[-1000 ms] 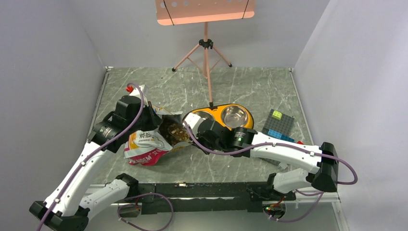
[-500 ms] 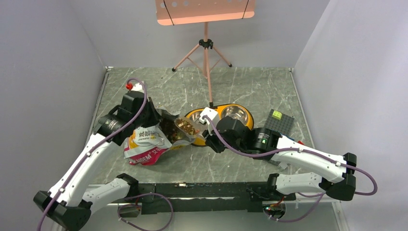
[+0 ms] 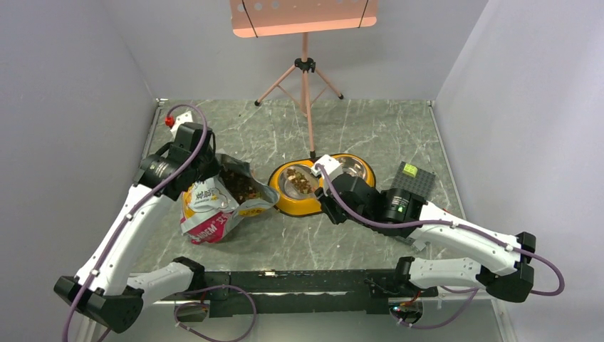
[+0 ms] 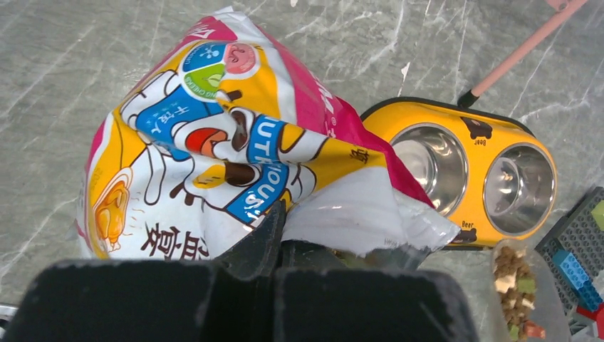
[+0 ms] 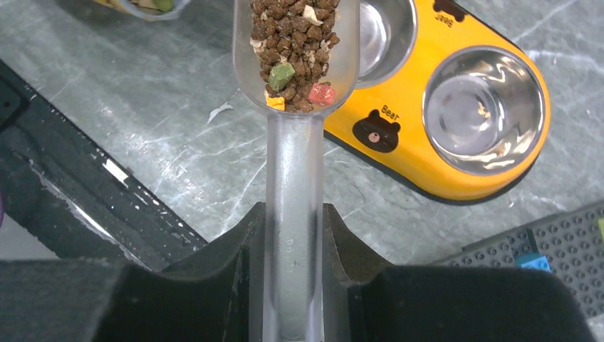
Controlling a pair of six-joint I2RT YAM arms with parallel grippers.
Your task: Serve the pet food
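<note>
Right wrist view.

Student: What are the right fingers (image 5: pixel 251 239) doing here?

Tutor: They are clamping the clear handle of a scoop (image 5: pixel 293 178), one finger on each side. The pet food (image 5: pixel 293 43), brown kibble with a few green, red and pale bits, is lying heaped in the scoop's cup. That puts it straight ahead of the fingers, beyond the handle.

Student: And where is the cup hanging?

Tutor: It is overlapping the rim of the left steel bowl (image 5: pixel 384 28) of the yellow feeder (image 5: pixel 399 142). Whether the scoop is touching that rim cannot be told. The right bowl (image 5: pixel 481 110) is showing only bare steel.

Student: What is the top external view adding?

Tutor: It is showing the loaded cup over the feeder's left bowl. More kibble (image 3: pixel 242 189) is sitting inside the open mouth of the bag (image 3: pixel 210 214), which is standing on the worktop (image 3: pixel 370 128) just beside the feeder.

Student: And the left fingers (image 4: pixel 276 235)?

Tutor: In the left wrist view they are clenched on the bag's torn white upper edge, with the printed front of the bag bulging just beyond them.
</note>
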